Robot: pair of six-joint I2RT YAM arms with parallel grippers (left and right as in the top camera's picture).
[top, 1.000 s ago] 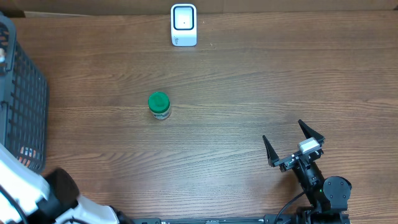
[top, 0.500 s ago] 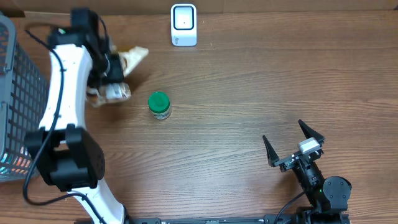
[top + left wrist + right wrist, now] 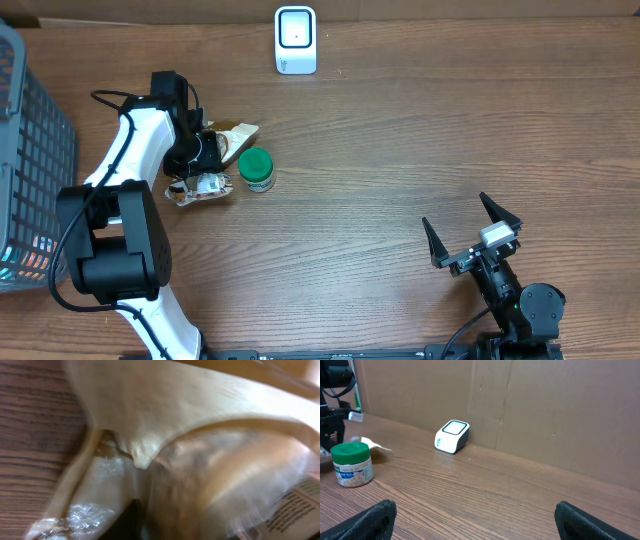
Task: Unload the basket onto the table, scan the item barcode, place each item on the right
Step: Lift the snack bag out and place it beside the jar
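A tan and clear plastic snack bag [image 3: 205, 186] lies crumpled on the wooden table, just left of a green-lidded jar [image 3: 256, 169]. My left gripper [image 3: 205, 152] is down on the bag, and the bag's tan flap sticks out toward the jar. In the left wrist view the bag [image 3: 200, 435] fills the blurred frame and hides the fingers; printed text shows at the lower right. The white scanner [image 3: 295, 40] stands at the table's back edge. My right gripper [image 3: 455, 212] rests open and empty at the front right, facing the scanner [image 3: 452, 436] and the jar [image 3: 351, 464].
A dark wire basket [image 3: 35, 170] stands along the left edge of the table. A cardboard wall [image 3: 545, 405] rises behind the scanner. Bare wood lies between the jar and my right gripper [image 3: 480, 522].
My left arm swung in from the left with the bag, passed the back left of the table and came down beside the jar. The right arm has not moved.
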